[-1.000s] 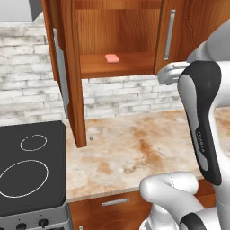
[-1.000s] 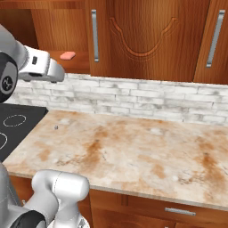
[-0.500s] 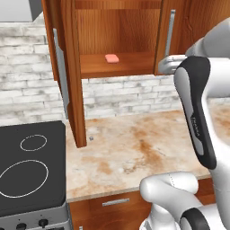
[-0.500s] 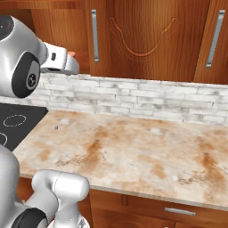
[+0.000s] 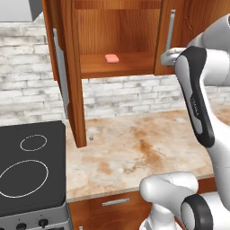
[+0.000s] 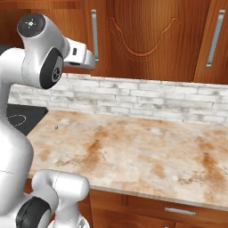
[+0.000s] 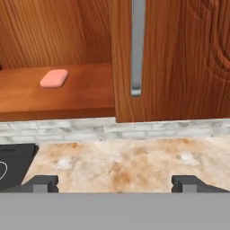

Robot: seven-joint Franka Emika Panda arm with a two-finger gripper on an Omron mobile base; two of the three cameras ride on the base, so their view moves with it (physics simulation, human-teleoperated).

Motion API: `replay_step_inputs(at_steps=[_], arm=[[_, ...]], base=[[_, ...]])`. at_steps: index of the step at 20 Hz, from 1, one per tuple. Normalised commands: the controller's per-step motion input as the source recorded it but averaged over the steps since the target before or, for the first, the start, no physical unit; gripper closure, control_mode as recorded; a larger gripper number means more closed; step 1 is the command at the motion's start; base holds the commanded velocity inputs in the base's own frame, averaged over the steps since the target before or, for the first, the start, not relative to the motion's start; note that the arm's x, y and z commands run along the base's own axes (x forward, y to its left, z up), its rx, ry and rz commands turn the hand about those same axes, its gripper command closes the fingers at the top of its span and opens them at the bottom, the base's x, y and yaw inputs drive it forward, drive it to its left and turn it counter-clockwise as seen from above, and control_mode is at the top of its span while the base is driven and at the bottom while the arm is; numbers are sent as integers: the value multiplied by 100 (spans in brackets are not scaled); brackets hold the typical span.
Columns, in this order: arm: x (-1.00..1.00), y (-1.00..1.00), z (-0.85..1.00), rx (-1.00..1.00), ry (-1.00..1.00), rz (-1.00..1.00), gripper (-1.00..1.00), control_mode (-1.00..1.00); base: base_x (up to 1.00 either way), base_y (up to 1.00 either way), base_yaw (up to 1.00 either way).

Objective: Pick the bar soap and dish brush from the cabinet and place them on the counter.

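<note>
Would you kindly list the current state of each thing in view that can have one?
cabinet: left door swung open, right door closed.
bar soap: lying flat on the cabinet shelf, untouched.
gripper: open, empty, apart from the soap, facing the cabinet.
counter: bare, nothing placed on it.
stovetop: nothing on its rings.

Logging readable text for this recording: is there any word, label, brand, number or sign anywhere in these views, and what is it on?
None readable.
Dark arm link: a small light mark, too small and blurred to read.
Bar soap, cabinet, counter: no text.
</note>
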Motion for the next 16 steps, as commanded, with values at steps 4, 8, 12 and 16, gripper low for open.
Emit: replay_step_inputs(at_steps=[4,8,12,16], arm=[[52,-24,5,0,4,3,-100,-100],[49,-13,3,-4,4,1,-100,-100],[52,-8,8,-8,10,0,-100,-100],[52,-1,1,-6,6,-2,-100,-100]], base=[[0,0,0],[0,0,0],[0,0,0],[0,0,0]])
